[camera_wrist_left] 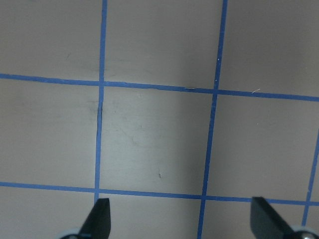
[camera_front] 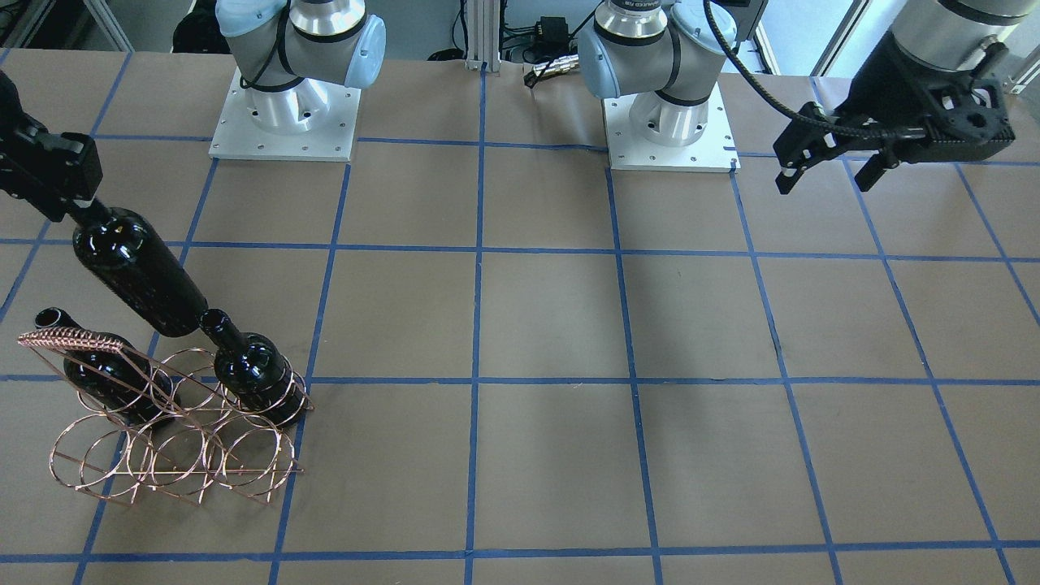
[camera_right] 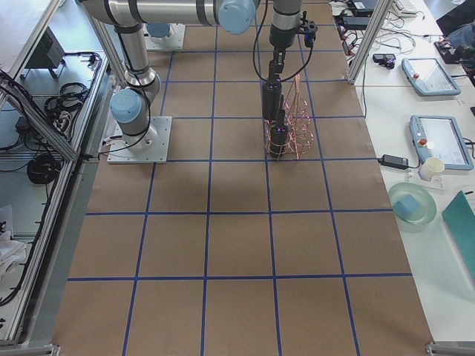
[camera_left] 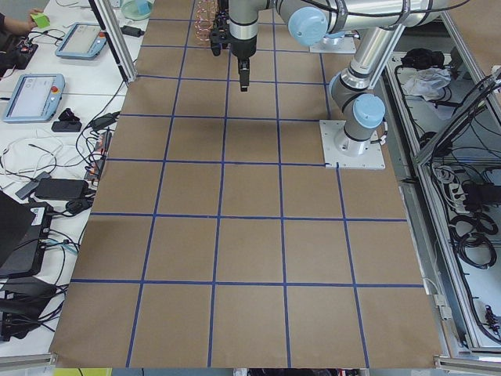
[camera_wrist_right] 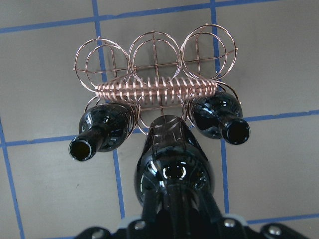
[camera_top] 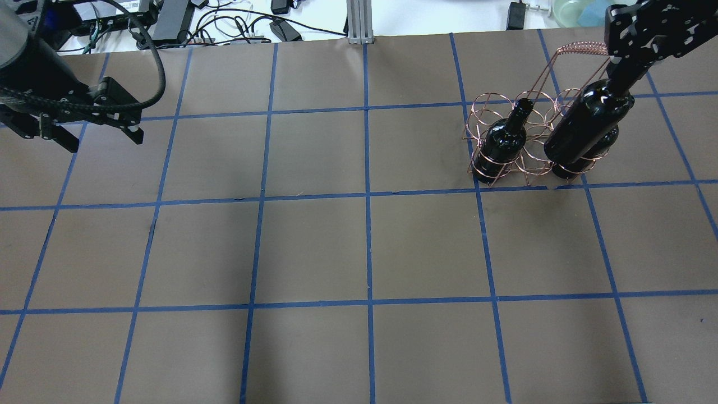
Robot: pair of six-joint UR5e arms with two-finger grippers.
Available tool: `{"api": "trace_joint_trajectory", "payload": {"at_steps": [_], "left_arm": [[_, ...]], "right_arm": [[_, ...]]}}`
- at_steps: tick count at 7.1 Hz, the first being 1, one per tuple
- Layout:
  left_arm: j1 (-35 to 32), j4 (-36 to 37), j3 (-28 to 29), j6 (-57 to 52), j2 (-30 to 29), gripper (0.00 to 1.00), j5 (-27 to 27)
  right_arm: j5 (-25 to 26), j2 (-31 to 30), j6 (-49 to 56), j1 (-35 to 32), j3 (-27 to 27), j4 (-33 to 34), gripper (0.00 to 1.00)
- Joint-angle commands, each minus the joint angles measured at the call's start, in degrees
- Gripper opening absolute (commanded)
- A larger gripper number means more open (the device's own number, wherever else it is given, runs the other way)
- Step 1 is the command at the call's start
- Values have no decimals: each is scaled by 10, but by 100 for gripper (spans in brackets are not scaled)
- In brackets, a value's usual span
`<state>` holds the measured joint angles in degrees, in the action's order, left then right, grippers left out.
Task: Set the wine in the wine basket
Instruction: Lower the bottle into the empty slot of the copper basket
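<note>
The right hand [camera_top: 620, 78] pinches the neck of a glossy black-glass wine bottle [camera_top: 583, 126], which hangs neck-up over the copper wire basket [camera_wrist_right: 157, 89] toward the worktop's [camera_top: 314, 247] far edge. Its base seems just short of the free middle hoop [camera_wrist_right: 159, 110]. The left hand [camera_top: 105, 141] is spread and well apart.

A glossy black wine bottle [camera_front: 138, 272] hangs upright, neck up, its base just above the middle hoop of the copper wire basket [camera_wrist_right: 157, 89], between two like bottles [camera_front: 253, 370] standing in that row's end hoops
</note>
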<state>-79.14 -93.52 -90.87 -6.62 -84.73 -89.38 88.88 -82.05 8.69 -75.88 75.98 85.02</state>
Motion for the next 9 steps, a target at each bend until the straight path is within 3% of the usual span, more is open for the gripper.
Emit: {"api": "trace_joint_trajectory", "payload": {"at_steps": [1, 2, 3, 9], "left_arm": [[-15, 0, -3, 6, -1, 100, 0], [-16, 1, -4, -1, 0, 100, -2], [-16, 11, -4, -12, -1, 100, -43], [-22, 11, -8, -8, -1, 100, -46]], "right_arm": [[-1, 15, 0, -3, -1, 26, 0], [-2, 22, -1, -7, 0, 29, 0], [-2, 25, -3, -11, 1, 29, 0], [9, 47, 1, -25, 25, 53, 0]]}}
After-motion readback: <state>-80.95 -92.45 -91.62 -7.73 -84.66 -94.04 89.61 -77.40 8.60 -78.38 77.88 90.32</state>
